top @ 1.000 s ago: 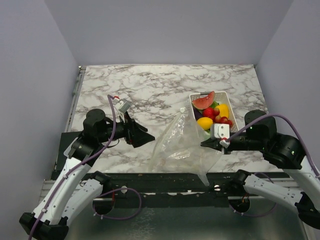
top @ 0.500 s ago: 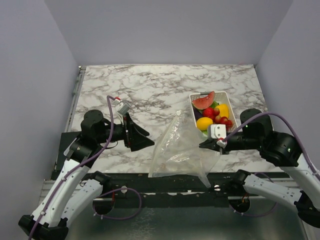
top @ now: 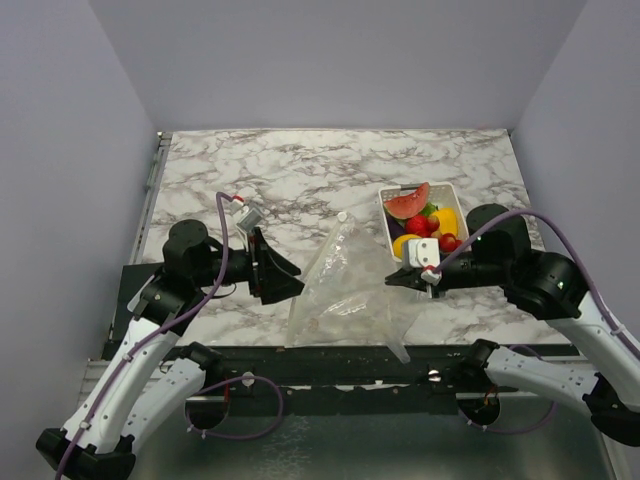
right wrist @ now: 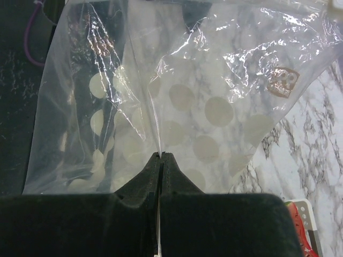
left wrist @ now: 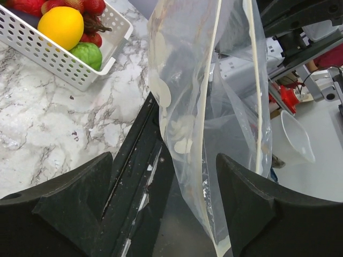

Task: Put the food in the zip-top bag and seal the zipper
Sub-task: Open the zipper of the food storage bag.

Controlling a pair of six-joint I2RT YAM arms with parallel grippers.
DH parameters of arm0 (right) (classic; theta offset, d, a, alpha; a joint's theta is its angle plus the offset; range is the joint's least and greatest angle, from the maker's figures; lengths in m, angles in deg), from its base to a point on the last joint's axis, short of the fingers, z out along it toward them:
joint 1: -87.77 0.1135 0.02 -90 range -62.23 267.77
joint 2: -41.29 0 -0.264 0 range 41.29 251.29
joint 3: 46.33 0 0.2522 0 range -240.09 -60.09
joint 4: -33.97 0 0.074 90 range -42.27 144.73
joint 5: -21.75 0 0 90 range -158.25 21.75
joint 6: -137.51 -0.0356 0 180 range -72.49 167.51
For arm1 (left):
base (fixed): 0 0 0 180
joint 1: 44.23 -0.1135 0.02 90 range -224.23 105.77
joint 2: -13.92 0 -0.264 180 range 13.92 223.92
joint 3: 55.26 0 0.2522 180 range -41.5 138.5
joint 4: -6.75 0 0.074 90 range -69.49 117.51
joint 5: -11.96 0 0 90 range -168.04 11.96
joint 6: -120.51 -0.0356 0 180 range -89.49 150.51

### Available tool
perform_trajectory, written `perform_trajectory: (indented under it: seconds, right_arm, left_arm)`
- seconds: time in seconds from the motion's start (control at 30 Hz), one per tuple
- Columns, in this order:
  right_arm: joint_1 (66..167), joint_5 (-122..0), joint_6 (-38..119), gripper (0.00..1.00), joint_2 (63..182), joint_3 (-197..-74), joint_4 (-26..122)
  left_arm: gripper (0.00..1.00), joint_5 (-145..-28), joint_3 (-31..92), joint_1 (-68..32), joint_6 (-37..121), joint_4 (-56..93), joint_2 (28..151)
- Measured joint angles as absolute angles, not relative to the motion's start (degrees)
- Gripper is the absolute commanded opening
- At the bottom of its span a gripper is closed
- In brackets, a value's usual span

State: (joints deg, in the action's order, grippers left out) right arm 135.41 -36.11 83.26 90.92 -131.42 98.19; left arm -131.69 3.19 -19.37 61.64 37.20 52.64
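**Bag held up by one arm, fruit waiting in the basket**

On the left, the left gripper (top: 290, 278) hangs high over the grey-veined white marble table (top: 300, 170), pointing right, just beside the left edge of the clear soft plastic zip-top bag printed with pale round dots (top: 345, 295). Its black fingers are spread wide. From the left wrist camera the bag (left wrist: 187, 107) hangs down between them, and the narrow whitish zipper strip (left wrist: 209, 96) runs the length of the gap. I cannot tell whether either finger touches the plastic.

The bag stands lifted at the table's near edge, peaked at the top, its lower part fanned out toward the arm bases.

On the bag's right side, the right gripper (top: 400, 280) points left, its jaws pressed together on a fold of the film. The right wrist camera shows the plastic (right wrist: 203, 107) caught in the closed tips (right wrist: 161, 159).

Just behind that gripper sits the white rectangular perforated plastic basket (top: 447, 187) holding all the food I can see: a red watermelon slice (top: 407, 203), a yellow lemon (left wrist: 60, 27), a green lime (left wrist: 86, 53) and red berries (left wrist: 92, 6).
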Motion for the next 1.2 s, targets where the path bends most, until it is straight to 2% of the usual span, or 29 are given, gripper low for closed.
perform_trajectory:
  seconds: [0.3, 0.77, 0.97, 1.13, 1.2]
  right_arm:
    - [135.41, -34.6, 84.46, 0.01, 91.58, -131.6, 96.55]
    - [135.41, -33.42, 84.81, 0.01, 93.0, -131.25, 92.42]
    - [135.41, -33.29, 85.05, 0.01, 93.87, -130.7, 91.17]
    - [135.41, -33.29, 85.03, 0.01, 93.85, -129.78, 90.76]
    - [135.41, -33.33, 84.9, 0.01, 93.83, -129.32, 90.67]
  left_arm:
    - [0.59, -131.69, 3.19, -18.58, 61.8, 37.09, 53.38]
    - [0.49, -131.82, 3.19, -17.86, 61.8, 36.39, 55.24]
    - [0.3, -131.82, 3.19, -17.84, 61.99, 36.2, 55.31]
    - [0.03, -131.76, 3.21, -17.84, 62.26, 35.93, 55.31]
    - [0.0, -131.54, 3.36, -17.84, 62.41, 35.93, 55.31]
